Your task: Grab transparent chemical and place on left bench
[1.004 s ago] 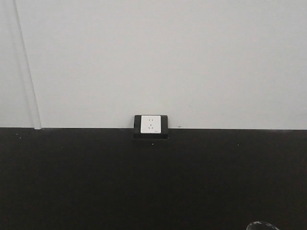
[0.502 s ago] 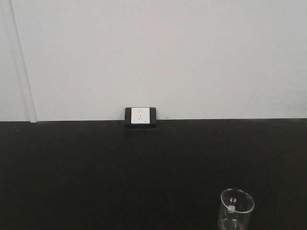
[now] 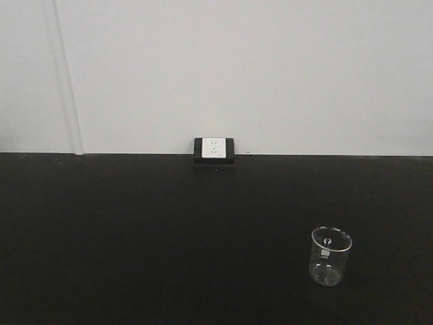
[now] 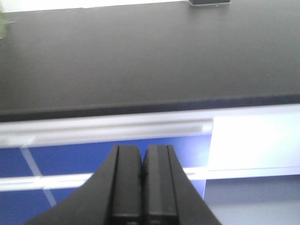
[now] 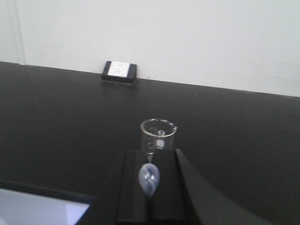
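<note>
We log right gripper [image 5: 150, 152] closed, empty, hiding beaker [image 5: 158, 133] base; left gripper [image 4: 143, 150] likewise closed. Beaker whole on bench [image 3: 135, 237] now, earlier cropped.

- transparent chemical [image 3: 331, 256]: clear colourless glass, small white label patch, faint grey printed marks
- left bench [image 3: 135, 237]: matte black top, plain, no pattern; a few tiny pale specks
- power outlet [image 3: 214, 150]: white face, black housing
- wall [image 3: 237, 68]: plain pale grey-white, one faint vertical seam at left
- left gripper [image 4: 142, 151]: black fingers, dark grey pads
- right gripper [image 5: 150, 159]: black, with a pale blue-white glare spot on the seam
- bench front [image 4: 253, 136]: white
- surface below the bench [image 4: 61, 159]: saturated blue, crossed by pale whitish lines
</note>
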